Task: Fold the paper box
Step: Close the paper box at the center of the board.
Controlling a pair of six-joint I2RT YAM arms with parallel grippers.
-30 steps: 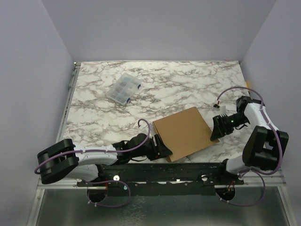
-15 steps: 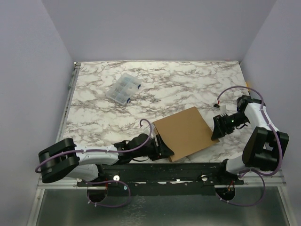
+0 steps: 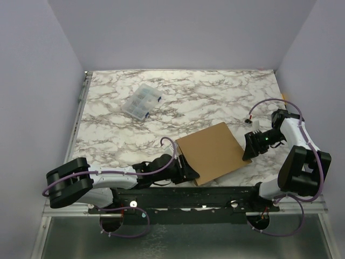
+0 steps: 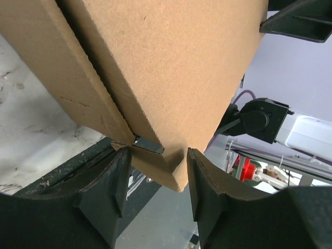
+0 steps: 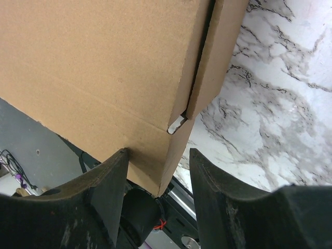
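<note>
My left fingers (image 4: 101, 194) stand apart astride the near-left corner of the paper box (image 3: 213, 151). My right fingers (image 5: 104, 194), also apart, straddle its right corner. The box sits cornerwise on the near desk (image 3: 215, 97), looking almost square, with its near edge running between both arms.

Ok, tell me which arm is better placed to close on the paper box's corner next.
Right, narrowly. Both straddle a corner of the paper box with jaws apart, but the right gripper has its corner centred between the fingers, while the left gripper has its corner crowding one finger.
</note>
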